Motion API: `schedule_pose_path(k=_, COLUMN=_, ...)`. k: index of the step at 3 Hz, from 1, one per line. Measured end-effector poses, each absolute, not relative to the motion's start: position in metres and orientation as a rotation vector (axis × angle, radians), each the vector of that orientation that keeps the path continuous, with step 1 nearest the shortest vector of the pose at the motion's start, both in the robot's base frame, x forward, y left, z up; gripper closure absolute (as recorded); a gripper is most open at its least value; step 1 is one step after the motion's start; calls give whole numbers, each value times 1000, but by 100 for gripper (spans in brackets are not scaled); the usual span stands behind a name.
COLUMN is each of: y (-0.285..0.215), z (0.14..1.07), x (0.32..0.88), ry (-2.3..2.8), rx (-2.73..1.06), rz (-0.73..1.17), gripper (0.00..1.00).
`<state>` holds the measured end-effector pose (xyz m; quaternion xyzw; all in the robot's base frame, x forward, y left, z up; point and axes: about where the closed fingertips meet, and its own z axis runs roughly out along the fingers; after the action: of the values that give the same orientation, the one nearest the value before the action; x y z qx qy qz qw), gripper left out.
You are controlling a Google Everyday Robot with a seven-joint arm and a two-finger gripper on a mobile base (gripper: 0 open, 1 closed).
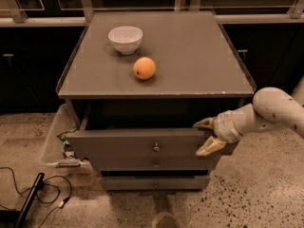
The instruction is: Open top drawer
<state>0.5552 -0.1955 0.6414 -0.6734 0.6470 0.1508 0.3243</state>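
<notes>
The top drawer [142, 144] of the grey cabinet stands pulled out, and its dark inside shows below the cabinet top. Its front has a small round metal knob [156, 147] at centre. My gripper [205, 137] is at the right end of this drawer front. One finger [204, 123] lies at the panel's top edge and the other [209, 147] lies in front of the panel. The fingers are spread apart, open, straddling the panel end. Two shorter drawer fronts [156, 164] below are less far out.
A white bowl [125, 38] and an orange [144, 68] sit on the cabinet top [199, 56]. A clear plastic bin [56, 144] with clutter stands at the cabinet's left. Black cables [42, 194] lie on the speckled floor at lower left. Dark cabinets run behind.
</notes>
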Motion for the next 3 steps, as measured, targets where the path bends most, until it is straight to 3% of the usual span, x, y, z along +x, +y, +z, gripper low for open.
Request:
schedule_pose_path(k=1, y=-210, z=639, x=516, ry=1683, rx=-1756, rz=430, gripper=14)
schedule_pose_path(k=3, y=-231, z=648, x=429, ry=1649, rx=-1769, rz=451, gripper=61)
